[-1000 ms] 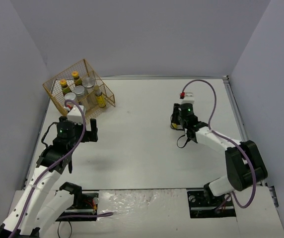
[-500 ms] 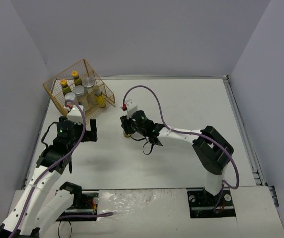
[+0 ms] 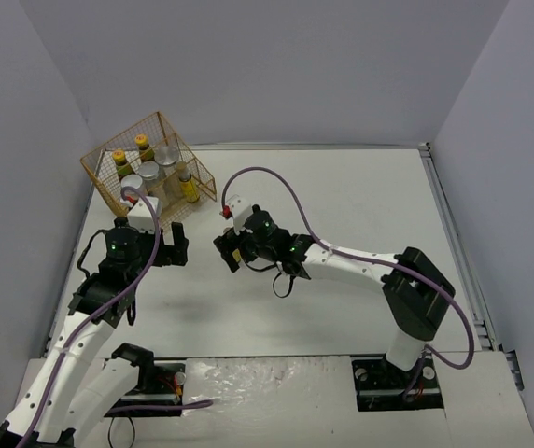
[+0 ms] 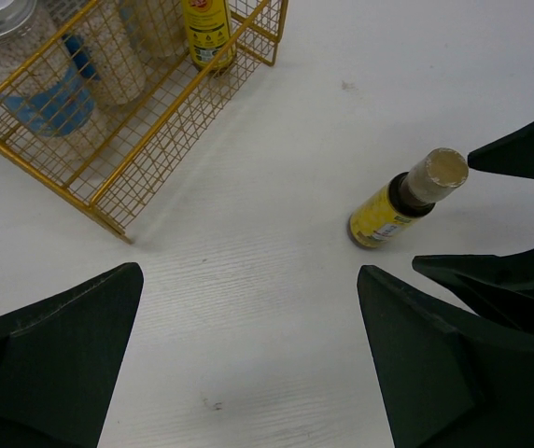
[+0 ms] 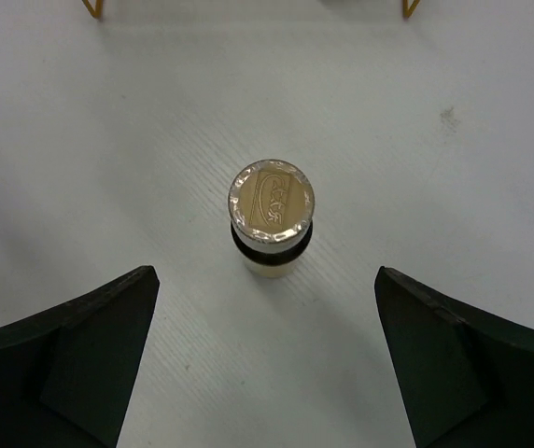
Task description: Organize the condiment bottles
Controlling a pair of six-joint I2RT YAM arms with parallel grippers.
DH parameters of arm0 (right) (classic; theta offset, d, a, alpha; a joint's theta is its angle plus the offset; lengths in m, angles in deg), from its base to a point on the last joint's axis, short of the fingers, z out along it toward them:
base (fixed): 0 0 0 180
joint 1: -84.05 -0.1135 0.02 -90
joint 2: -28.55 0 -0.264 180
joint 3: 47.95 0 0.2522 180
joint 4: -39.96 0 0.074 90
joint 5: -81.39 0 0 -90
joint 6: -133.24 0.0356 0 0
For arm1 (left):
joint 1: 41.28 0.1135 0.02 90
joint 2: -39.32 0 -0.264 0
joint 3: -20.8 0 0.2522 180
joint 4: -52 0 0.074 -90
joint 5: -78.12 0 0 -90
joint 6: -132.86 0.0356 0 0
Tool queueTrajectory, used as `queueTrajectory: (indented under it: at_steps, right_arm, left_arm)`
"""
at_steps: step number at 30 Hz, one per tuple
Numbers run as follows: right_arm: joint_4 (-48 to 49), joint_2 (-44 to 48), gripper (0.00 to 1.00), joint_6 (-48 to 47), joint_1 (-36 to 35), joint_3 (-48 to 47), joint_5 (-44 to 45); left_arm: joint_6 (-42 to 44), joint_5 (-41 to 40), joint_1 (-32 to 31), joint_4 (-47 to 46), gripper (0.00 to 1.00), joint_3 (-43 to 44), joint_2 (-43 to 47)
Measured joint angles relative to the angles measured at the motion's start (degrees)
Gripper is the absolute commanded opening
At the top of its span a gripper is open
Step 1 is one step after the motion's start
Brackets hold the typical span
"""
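One slim condiment bottle (image 5: 270, 201) with a gold cap and yellow label (image 4: 402, 201) stands upright on the white table, in front of the wire basket. My right gripper (image 5: 267, 373) hangs open just behind and above it, jaws wide on either side and not touching it; in the top view this gripper (image 3: 229, 251) covers most of the bottle. My left gripper (image 4: 248, 364) is open and holds nothing, a short way left of the bottle (image 3: 175, 246). The yellow wire basket (image 3: 99, 170) holds three capped bottles (image 3: 187, 183) and three silver-lidded jars (image 3: 166, 154).
The basket's near corner (image 4: 118, 229) lies just ahead of my left gripper. The right gripper's black fingers (image 4: 519, 154) flank the bottle in the left wrist view. Grey walls close in the table on the left, back and right.
The right arm swung from the table's right side to the left with the bottle, set it down before the basket and opened its jaws. The left arm stayed put.
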Motion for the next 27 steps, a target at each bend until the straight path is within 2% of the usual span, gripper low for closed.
queueTrajectory:
  at_steps: [7, 10, 14, 18, 22, 27]
  right_arm:
    - [-4.56, 17.71, 1.0, -1.0, 0.04, 5.07, 4.33]
    - [-6.08, 25.99, 1.0, -0.85, 0.57, 9.84, 7.3]
    - [-9.47, 37.92, 1.0, 0.38, 2.63, 16.48, 11.75]
    - [-10.93, 47.89, 1.0, 1.87, 4.01, 20.52, 16.0]
    - [-11.53, 53.83, 1.0, 3.18, 4.54, 22.88, 18.29]
    - [-12.46, 56.12, 1.0, 4.15, 5.38, 24.52, 19.04]
  left_arm:
    - [-4.79, 3.37, -1.16, -2.12, 0.97, 0.02, -4.93]
    - [-6.39, 1.55, -5.46, -3.48, 0.97, 0.32, -7.87]
    - [-6.99, -2.43, -14.3, -7.14, 0.97, 1.78, -13.41]
    - [-7.78, -5.47, -18.43, -11.12, 0.97, 3.0, -19.43]
    - [-8.32, -9.56, -20.1, -15.41, 0.9, 3.04, -24.66]
    - [-8.88, -13.15, -21.07, -20.7, 0.75, 3.15, -30.49]
